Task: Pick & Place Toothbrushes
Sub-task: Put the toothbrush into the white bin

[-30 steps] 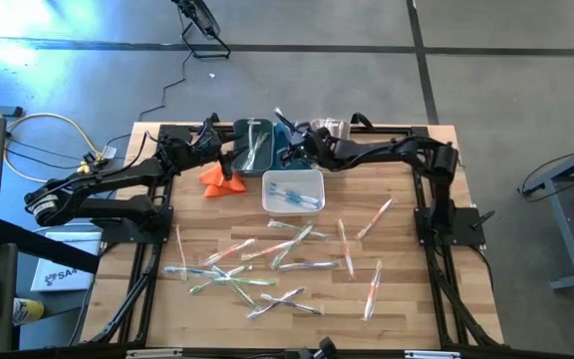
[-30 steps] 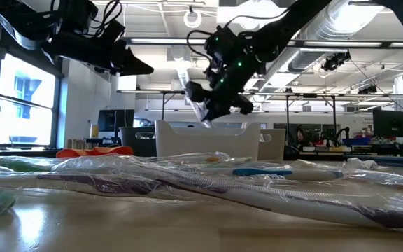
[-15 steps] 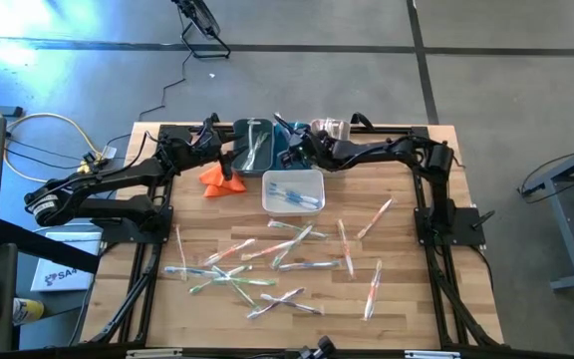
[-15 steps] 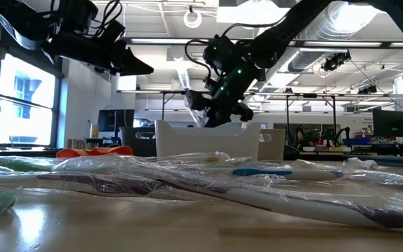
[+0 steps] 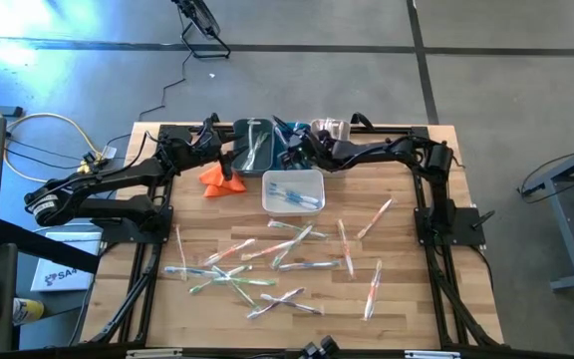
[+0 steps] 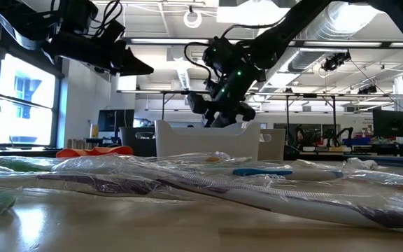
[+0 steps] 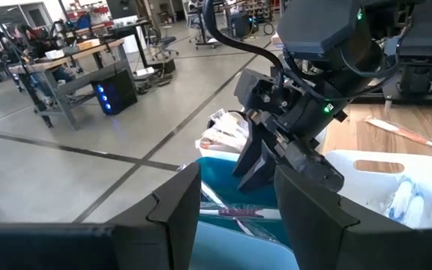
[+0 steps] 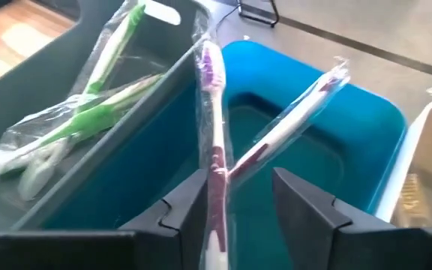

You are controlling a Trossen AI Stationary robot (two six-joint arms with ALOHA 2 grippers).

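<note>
Right gripper [image 8: 235,202], fingers apart, over the blue bin [image 8: 313,142]; left gripper [image 7: 235,210] spread too (many toothbrushes [image 5: 257,261] wait).

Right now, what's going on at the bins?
The right gripper hovers over the blue bin at the table's far edge, fingers parted around a purple wrapped toothbrush that leans on the bin's rim beside another. The left gripper waits open near the dark bin, which holds green brushes. Many toothbrushes still lie on the table.
</note>
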